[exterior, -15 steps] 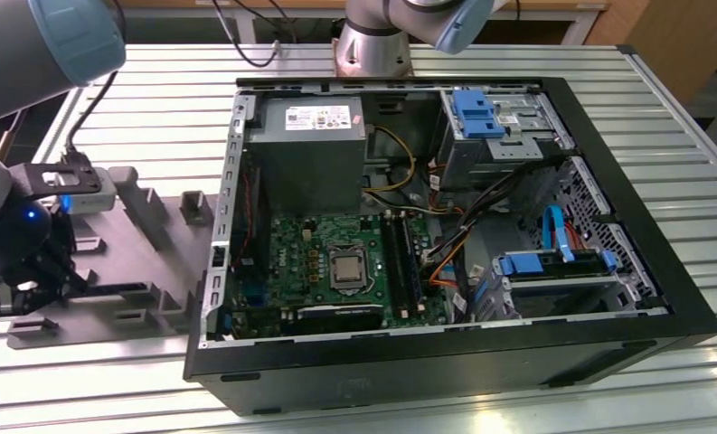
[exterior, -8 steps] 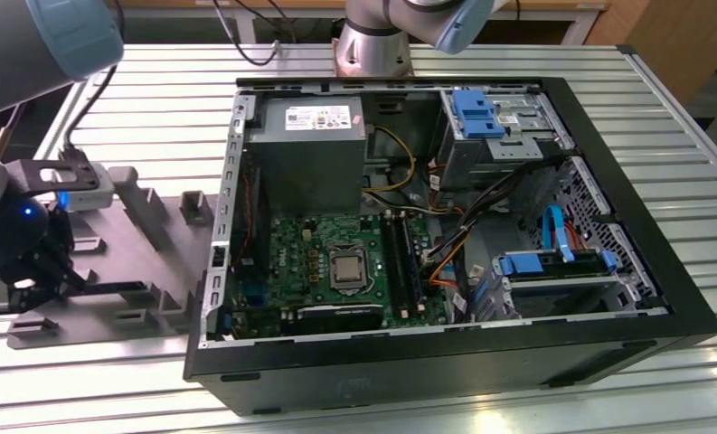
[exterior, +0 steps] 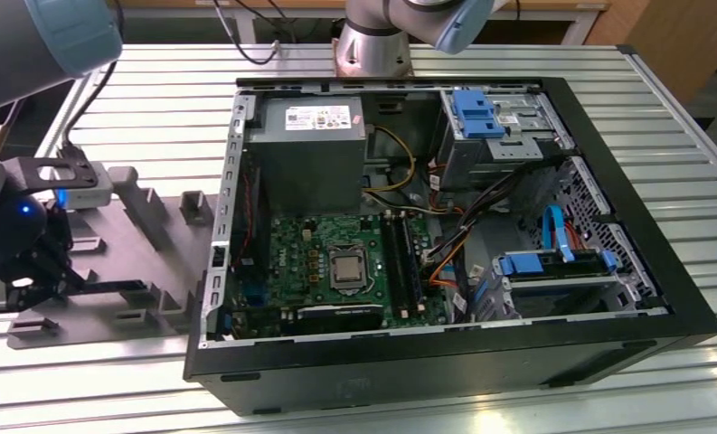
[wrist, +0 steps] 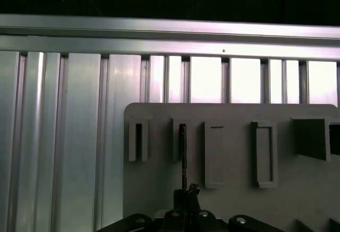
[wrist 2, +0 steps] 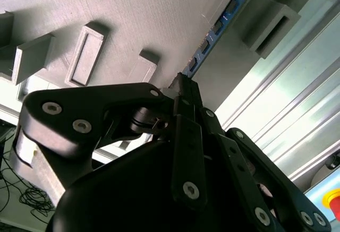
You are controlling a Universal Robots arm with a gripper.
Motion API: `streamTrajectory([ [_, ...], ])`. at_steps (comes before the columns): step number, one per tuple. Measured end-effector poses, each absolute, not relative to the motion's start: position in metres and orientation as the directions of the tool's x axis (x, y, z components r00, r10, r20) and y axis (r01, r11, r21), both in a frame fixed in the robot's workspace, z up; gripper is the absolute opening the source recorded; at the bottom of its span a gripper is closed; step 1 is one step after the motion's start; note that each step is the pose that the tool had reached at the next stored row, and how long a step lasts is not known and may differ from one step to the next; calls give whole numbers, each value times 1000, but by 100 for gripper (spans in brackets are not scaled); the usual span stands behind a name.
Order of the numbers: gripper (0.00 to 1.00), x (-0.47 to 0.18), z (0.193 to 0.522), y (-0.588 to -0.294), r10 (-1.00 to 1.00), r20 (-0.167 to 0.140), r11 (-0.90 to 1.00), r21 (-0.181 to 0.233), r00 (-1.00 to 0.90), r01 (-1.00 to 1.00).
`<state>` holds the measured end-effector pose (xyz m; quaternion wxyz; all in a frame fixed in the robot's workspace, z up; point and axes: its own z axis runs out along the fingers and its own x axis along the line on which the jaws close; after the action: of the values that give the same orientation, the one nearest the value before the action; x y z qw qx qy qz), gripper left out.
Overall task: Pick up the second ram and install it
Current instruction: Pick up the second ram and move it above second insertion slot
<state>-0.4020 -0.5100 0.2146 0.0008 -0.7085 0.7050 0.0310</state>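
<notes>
gripper (wrist 2: 180,86) sits over the grey fixture plate (exterior: 115,237), at the plate's edge farthest from the open PC case (exterior: 455,366) in the exterior view

fingers nearly fully together, pinched on the near end of the second ram (wrist 2: 215,27). stick runs straight out from the fingertips (wrist 2: 187,91) across the plate, seen edge-on, blue-green w/ small dark chips along it

in the first wrist view the ram (wrist: 183,152) is a thin dark line. near end is at the gripper (wrist: 186,194), far end is in line w/ one of the plate's narrow slots (wrist: 178,136). other slots and rectangular pockets sit either side of it on the plate

in the second wrist view the ram's far end reaches a raised grey block (wrist 2: 271,22) on the plate. can't tell if the stick is seated in the plate or already clear of it

plate lies flat on the slatted alu table (exterior: 153,81), just beside the case's side wall. green mobo (exterior: 334,262) is inside the case, well apart from plate and gripper. ram is at the plate, not in the case
</notes>
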Motion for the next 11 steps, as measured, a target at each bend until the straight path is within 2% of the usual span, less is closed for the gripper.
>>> streamTrajectory([
  [11,12,-402,217,-510,-999,-45,-6,43,4,-999],
])
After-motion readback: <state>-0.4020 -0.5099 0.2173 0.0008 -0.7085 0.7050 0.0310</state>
